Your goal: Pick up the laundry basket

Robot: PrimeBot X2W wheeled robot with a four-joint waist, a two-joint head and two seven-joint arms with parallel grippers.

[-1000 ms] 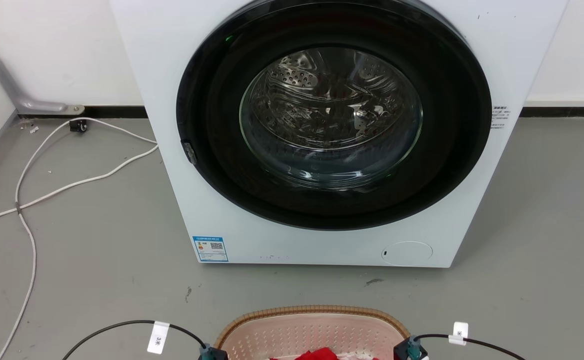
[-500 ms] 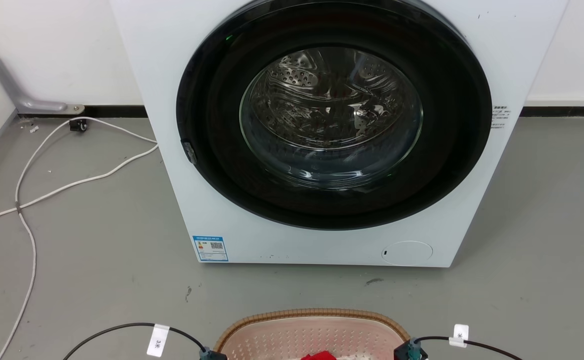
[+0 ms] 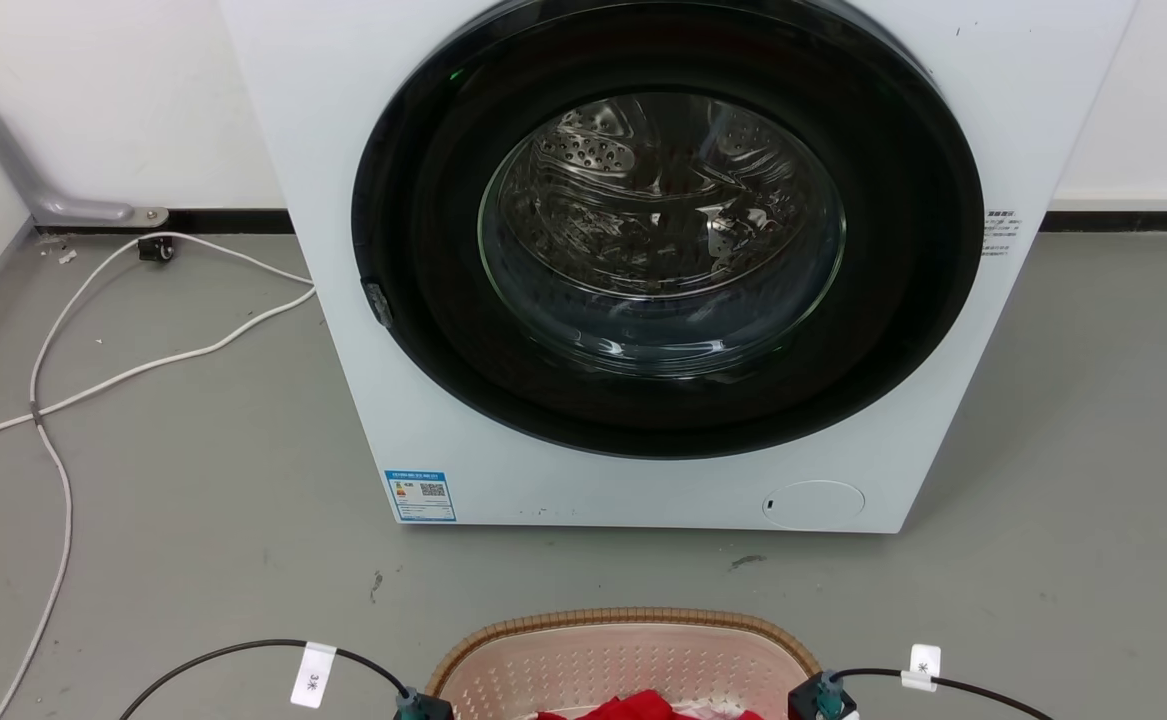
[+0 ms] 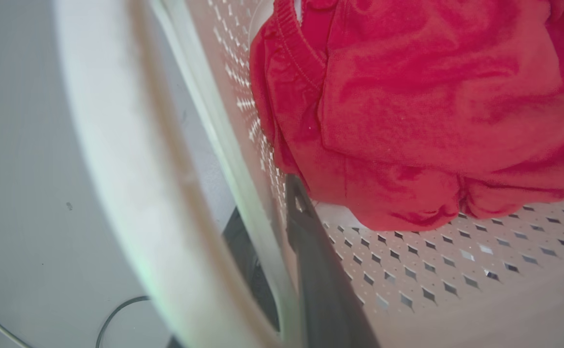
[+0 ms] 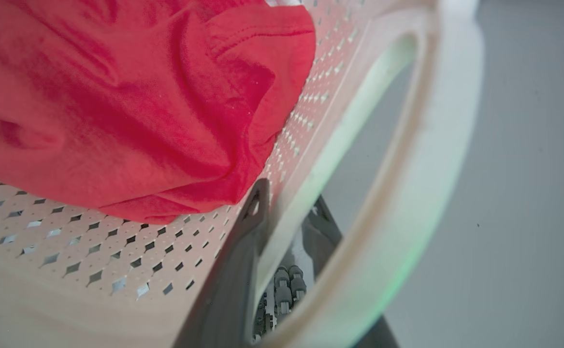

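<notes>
Two grippers have the laundry basket (image 3: 633,660), one per side. The left gripper (image 4: 267,203) straddles the perforated wall: one dark finger inside, the other outside beneath the white handle (image 4: 117,169), jaws pinched nearly closed w/ just the plastic btwn them. The right gripper (image 5: 289,195) mirrors it on the opposite wall, gripping the same way under its own handle (image 5: 422,193). Inside the basket you've got a red garment (image 4: 431,111) bunched on the perforated bottom, touching the wall just beside each inner finger. In the head view the basket sits bottom-centre, brown woven rim toward the washer; can't tell if it's off the grey floor (image 3: 193,480). Past a strip of bare floor stands the white washing machine (image 3: 643,490), door shut, steel drum (image 3: 658,200) visible thru the glass, info sticker (image 3: 420,496) at its lower-left corner. A white cable (image 3: 143,370) snakes across the floor on your left, back to the wall.
</notes>
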